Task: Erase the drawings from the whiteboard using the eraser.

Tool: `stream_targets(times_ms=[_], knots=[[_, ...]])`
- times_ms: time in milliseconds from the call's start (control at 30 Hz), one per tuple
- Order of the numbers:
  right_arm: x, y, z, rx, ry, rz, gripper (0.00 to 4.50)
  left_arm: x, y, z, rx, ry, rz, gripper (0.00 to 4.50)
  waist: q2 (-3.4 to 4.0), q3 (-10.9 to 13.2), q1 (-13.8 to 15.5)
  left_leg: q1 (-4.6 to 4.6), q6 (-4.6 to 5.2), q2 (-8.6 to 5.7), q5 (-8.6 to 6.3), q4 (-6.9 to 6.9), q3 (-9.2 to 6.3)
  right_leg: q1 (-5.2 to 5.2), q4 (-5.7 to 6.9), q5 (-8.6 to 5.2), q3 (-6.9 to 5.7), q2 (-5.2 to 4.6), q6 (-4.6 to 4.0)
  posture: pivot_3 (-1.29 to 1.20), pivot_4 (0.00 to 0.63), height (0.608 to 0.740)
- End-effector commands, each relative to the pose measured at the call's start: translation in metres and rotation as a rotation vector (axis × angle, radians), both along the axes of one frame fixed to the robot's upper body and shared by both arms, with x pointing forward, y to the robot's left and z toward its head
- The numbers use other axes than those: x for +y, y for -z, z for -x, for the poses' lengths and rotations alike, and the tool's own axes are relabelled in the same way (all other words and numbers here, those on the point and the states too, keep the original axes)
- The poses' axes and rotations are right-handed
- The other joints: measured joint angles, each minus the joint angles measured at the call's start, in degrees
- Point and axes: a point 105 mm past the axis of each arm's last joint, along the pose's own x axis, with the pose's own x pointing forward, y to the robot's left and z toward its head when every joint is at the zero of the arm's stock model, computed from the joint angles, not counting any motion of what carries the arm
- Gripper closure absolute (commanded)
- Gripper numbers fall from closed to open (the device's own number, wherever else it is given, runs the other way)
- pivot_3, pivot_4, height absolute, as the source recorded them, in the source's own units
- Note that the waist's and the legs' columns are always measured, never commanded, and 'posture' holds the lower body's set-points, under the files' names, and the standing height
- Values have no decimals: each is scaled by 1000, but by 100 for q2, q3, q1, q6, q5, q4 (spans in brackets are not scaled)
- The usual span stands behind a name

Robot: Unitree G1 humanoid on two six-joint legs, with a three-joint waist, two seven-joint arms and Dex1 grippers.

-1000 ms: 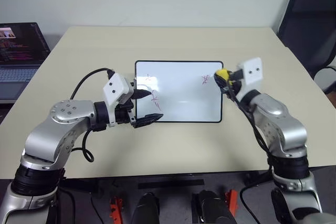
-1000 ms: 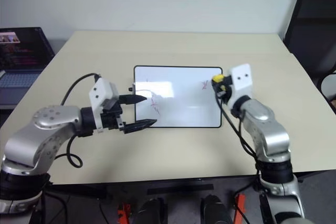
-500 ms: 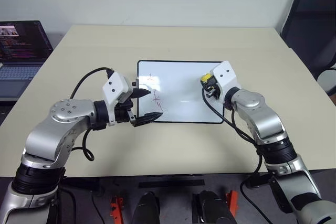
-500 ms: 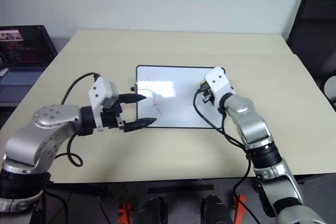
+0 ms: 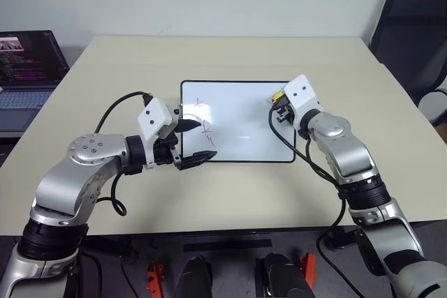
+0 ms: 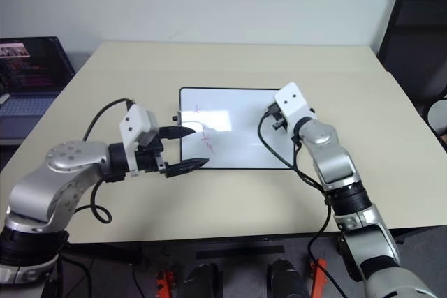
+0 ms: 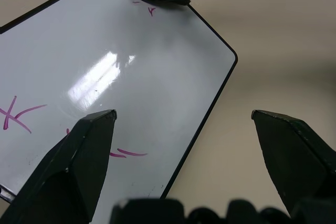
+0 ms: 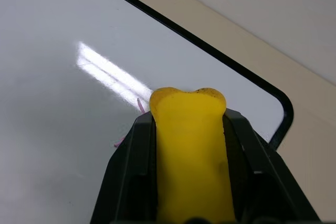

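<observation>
The right gripper clamps the bright-yellow oblong eraser against the glossy white black-framed whiteboard on the beige desk, over a pink-red drawing. The left gripper is released beside the board's opposite end.

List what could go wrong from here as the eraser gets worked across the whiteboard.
1. The whiteboard stands tilted on the table; the left gripper hovers open at its edge, so wiping might push it.
2. The eraser, clamped in the right gripper, sits near the board's corner and may slip off the frame.
3. Two drawings lie near the left jaws, so the eraser might bump the jaws there.
</observation>
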Motion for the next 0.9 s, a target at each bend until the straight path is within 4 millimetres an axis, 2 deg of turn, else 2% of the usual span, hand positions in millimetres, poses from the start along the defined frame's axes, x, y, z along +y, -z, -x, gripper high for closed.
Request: stream_targets(times_ms=[33,167,200,300,400,500,567,667,733,833,900], knots=[[6,21,14,108,-98,63,3234,-5,-10,3,-53,25,-1,0,0,0,1,0,0,0,0,0,0,0,0,0,0,0,0,0,150,740],[6,25,19,119,-129,113,3235,-5,-11,1,-56,23,1,0,0,0,-10,5,0,0,0,5,-1,1,8,-6,0,0,-11,0,150,740],[4,20,16,95,-109,106,3235,-5,-11,1,-57,23,1,0,-1,0,-14,6,2,0,1,7,0,1,10,-6,1,0,-12,0,150,740],[-5,-9,-5,-74,18,104,3235,-6,-11,1,-57,24,1,0,-1,0,-29,10,8,0,6,12,0,2,15,-2,2,0,-15,0,150,740],[-3,-16,-13,-105,40,82,3235,-6,-11,1,-56,25,2,0,-2,0,-38,10,13,-1,11,12,0,2,15,3,1,0,-18,0,150,740],[7,-3,-10,-34,-26,99,3235,-6,-11,1,-56,23,1,0,-2,0,-37,9,14,0,11,8,0,2,12,0,1,0,-18,0,150,740],[16,12,-2,39,-104,137,3235,-6,-11,1,-57,20,2,0,-2,0,-36,8,14,0,11,5,0,2,11,-2,1,0,-16,0,150,740],[22,23,7,87,-176,182,3235,-5,-11,1,-58,18,2,0,-2,0,-49,9,14,0,11,3,0,2,11,-2,0,1,-16,0,150,740],[22,13,2,27,-147,179,3235,-6,-11,1,-59,18,3,0,-2,0,-59,9,14,0,11,5,-1,2,13,-2,1,1,-16,0,150,740],[16,-11,-12,-119,-43,169,3235,-6,-11,1,-59,18,3,0,-2,0,-91,10,14,0,12,9,0,3,14,2,1,1,-19,0,150,740],[15,-19,-16,-156,-17,152,3235,-6,-10,1,-57,17,3,0,-2,0,-118,11,19,0,15,9,-1,2,14,7,1,1,-22,0,150,740]])
